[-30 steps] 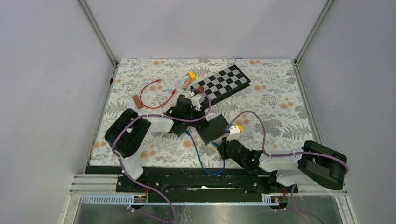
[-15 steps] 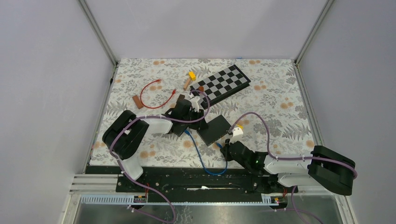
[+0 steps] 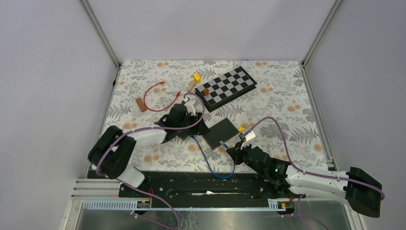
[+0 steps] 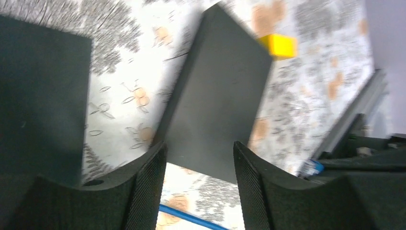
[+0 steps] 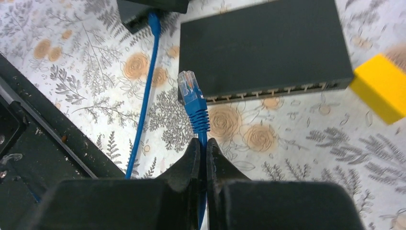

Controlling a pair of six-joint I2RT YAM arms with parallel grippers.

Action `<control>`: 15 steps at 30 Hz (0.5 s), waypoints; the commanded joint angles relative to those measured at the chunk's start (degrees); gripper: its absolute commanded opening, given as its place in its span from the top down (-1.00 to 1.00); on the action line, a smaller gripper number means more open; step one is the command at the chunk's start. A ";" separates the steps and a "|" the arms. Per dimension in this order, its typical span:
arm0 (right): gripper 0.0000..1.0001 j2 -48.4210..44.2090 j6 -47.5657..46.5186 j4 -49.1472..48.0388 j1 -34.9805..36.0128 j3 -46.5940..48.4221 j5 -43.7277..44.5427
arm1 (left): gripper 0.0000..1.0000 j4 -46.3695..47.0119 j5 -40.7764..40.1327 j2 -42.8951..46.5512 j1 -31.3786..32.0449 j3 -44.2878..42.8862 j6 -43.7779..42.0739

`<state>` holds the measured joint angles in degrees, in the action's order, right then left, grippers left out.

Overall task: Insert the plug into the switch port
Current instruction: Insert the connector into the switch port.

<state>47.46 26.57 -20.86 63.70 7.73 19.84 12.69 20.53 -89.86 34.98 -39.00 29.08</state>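
Observation:
The black switch lies flat on the floral mat, its row of ports on the edge that faces my right arm. The blue plug points at the left end of that edge, just short of it. My right gripper is shut on the blue cable right behind the plug. My left gripper is open at the switch's far-left side. The switch's near corner sits between its fingertips, and no grip shows.
The blue cable loops toward the front rail. A yellow block lies by the switch's right corner. Farther back are a checkerboard, a red wire, a brown block and another yellow block.
My left gripper's jaws have widened and that arm has drawn back to the left. My right arm has stretched out, lifting the plug higher.

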 commanded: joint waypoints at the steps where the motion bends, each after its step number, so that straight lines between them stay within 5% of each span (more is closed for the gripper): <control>1: 1.00 -5.80 -9.68 -2.93 0.32 -0.87 1.92 | -0.15 13.81 4.40 9.80 -0.10 3.58 8.79; 6: 1.00 -8.51 -13.30 -7.85 0.33 -0.61 6.03 | -0.23 28.57 10.64 14.92 0.61 9.32 20.10; 15: 1.00 -5.07 -8.49 -15.53 0.33 0.70 4.15 | -0.27 41.57 8.80 13.06 6.79 12.58 28.29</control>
<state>42.00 15.92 -28.60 63.72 7.18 23.44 43.13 28.40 -75.18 40.10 -26.89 52.60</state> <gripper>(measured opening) 0.046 0.636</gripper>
